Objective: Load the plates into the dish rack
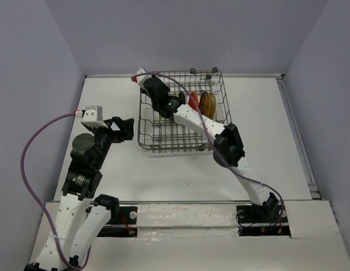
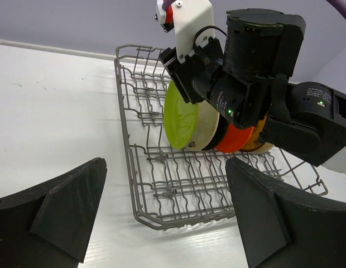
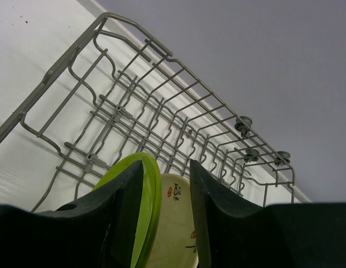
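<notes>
Left wrist view: green plate (image 2: pixel 180 118) stands on edge in the rack (image 2: pixel 162 184), against a cream plate (image 2: pixel 208 129), then orange (image 2: pixel 235 138) and brown (image 2: pixel 262 146) ones. Right gripper (image 3: pixel 164 209) straddles the green plate's rim, jaws half closed; whether it clamps is unclear. Left gripper (image 2: pixel 162 215) hangs spread wide, just left of the rack.

I see the white table (image 1: pixel 116 169) spreading beneath and around my left claw (image 1: pixel 128 129). A pale grey wall (image 1: pixel 28 68) rises to the claw's left, another beyond it.
</notes>
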Robot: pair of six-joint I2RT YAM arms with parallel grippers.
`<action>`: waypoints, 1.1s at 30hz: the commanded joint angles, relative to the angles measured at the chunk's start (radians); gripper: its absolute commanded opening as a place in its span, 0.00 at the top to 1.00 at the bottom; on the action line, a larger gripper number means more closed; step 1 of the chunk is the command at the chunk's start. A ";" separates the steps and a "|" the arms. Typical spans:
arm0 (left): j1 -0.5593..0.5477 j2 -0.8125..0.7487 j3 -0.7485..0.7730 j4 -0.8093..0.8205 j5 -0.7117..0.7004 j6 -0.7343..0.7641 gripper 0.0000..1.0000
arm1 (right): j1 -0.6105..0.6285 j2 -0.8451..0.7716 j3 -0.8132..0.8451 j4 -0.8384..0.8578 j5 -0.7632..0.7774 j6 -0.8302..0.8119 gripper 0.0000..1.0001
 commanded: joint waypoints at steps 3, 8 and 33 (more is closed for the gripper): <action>-0.005 0.004 0.006 0.034 -0.010 0.014 0.01 | 0.006 -0.029 -0.016 0.078 0.019 -0.024 0.93; -0.006 0.004 0.004 0.035 -0.010 0.012 0.01 | -0.003 -0.003 -0.028 0.080 0.012 -0.015 0.93; -0.006 0.014 -0.002 0.041 -0.007 0.012 0.01 | -0.023 0.006 -0.067 0.195 0.092 0.066 0.31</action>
